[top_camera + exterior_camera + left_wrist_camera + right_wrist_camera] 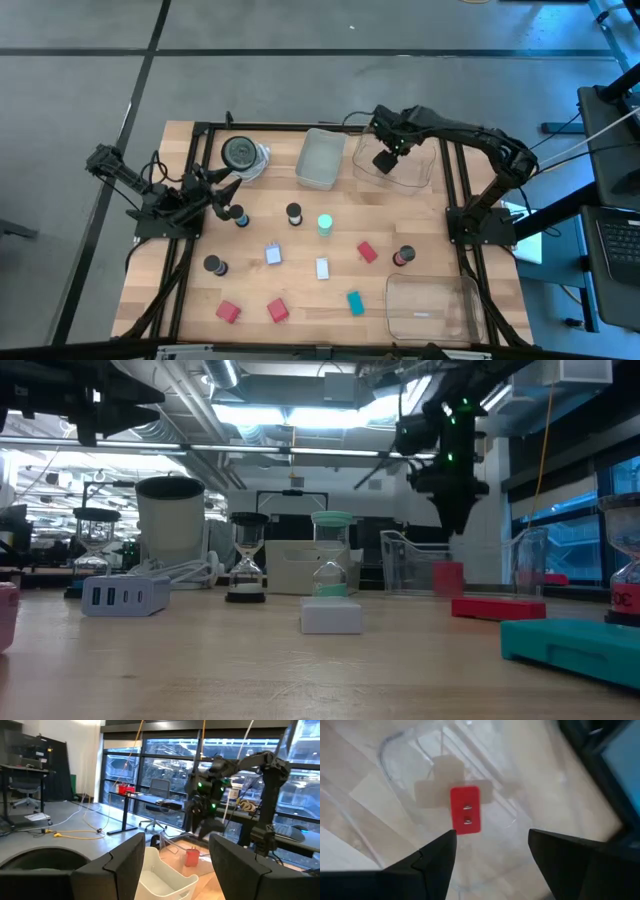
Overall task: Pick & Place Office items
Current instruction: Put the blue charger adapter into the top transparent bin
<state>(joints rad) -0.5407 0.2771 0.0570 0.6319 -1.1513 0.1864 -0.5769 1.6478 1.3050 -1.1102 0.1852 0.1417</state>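
My right gripper (492, 851) hangs open, pointing down, above the clear tray (410, 172) at the table's far right. A red block (465, 810) stands on end on that tray's floor, below the fingers and apart from them; it also shows in the low view (447, 577). Several more office items lie loose on the wood: a green cylinder (325, 224), dark cylinders (293, 213), red blocks (277, 311), a teal block (354, 302), a white block (322, 267) and a lavender block (273, 254). My left gripper (222, 195) waits open at the table's left.
A frosted tray (318, 158) stands at the far middle, with a round grey dish (242, 153) to its left. Another clear tray (433, 305) sits at the near right. Black frame rails (462, 185) run along both sides of the table.
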